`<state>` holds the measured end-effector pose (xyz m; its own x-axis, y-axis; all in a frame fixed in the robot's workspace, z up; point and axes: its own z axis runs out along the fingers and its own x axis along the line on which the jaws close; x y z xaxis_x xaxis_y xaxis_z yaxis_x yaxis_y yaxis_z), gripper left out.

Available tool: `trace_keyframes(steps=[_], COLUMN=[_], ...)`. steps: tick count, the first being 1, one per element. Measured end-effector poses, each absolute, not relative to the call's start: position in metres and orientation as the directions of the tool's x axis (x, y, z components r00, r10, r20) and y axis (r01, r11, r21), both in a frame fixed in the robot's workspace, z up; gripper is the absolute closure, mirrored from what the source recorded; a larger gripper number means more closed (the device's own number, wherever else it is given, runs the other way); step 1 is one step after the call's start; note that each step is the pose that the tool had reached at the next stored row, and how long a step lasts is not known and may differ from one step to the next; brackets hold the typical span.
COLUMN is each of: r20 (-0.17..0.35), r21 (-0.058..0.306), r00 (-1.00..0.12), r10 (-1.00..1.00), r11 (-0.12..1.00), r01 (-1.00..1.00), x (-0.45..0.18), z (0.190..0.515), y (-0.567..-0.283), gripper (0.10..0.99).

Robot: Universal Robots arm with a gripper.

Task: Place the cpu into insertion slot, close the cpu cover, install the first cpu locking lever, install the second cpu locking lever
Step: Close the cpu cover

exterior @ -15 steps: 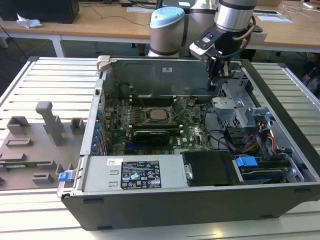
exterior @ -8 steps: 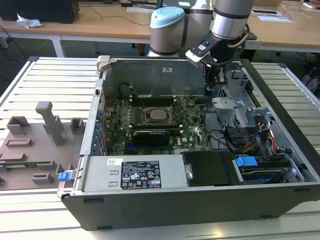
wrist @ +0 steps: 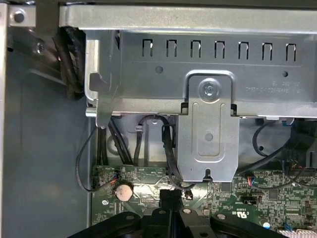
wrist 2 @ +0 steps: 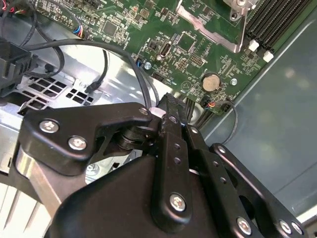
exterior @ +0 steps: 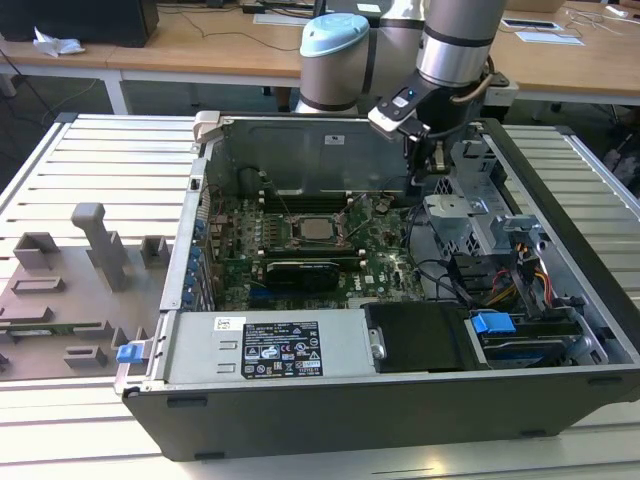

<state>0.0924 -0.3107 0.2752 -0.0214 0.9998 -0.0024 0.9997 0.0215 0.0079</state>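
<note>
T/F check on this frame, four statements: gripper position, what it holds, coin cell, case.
1. The gripper hangs directly over the cpu. False: it is off toward the exterior view's right of the cpu, above the motherboard's edge.
2. A coin cell sits on the motherboard close to the gripper's tips. True.
3. The gripper carries the cpu. False: its jaws are shut with nothing seen between them; the cpu lies on the motherboard, apart from the gripper.
4. The computer case lies open. True.
</note>
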Motion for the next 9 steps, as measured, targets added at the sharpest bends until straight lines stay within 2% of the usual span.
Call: trace_keyframes(steps=[9], r20=[-0.002], r21=[0.008], r00=[-0.021], r10=[1.000], r11=[0.021], r01=[1.000], x=[0.0923], z=[0.2642], y=[-0.3107], gripper=[0.980])
